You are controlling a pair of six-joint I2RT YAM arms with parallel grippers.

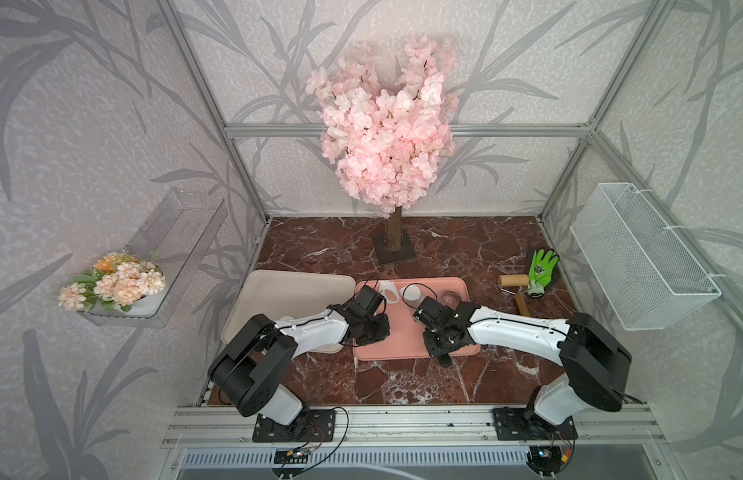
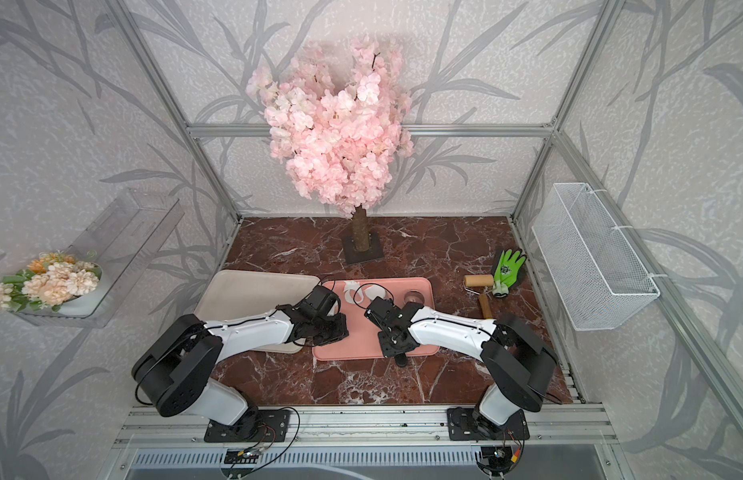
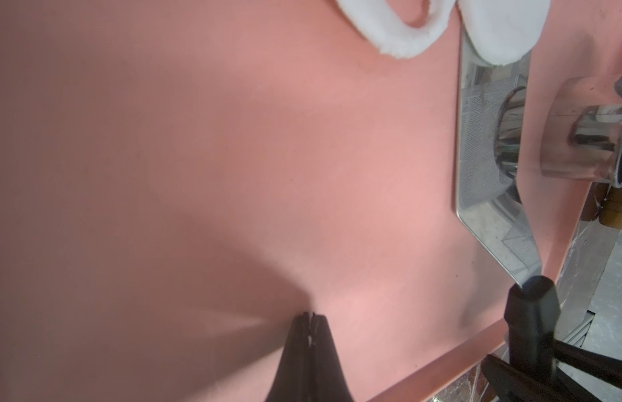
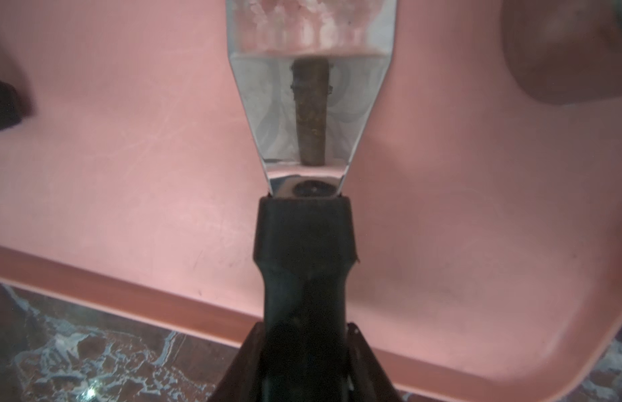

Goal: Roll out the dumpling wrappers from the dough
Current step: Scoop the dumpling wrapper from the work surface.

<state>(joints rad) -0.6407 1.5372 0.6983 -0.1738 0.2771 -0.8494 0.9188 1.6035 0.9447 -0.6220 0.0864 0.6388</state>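
Now the left end effector (image 3: 311, 318), tips together, hangs over the pink tray's (image 3: 163, 156) open left half. Near its far edge: dough loop (image 3: 382, 38), then a dumpling wrapper (image 3: 504, 31) on the scraper blade (image 3: 483, 139); right end effector (image 4: 302, 348) clamps the scraper handle (image 4: 302, 243).

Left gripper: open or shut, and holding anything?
Shut and empty. In the left wrist view the left gripper has its tips pressed together above the bare pink tray, with nothing between them.
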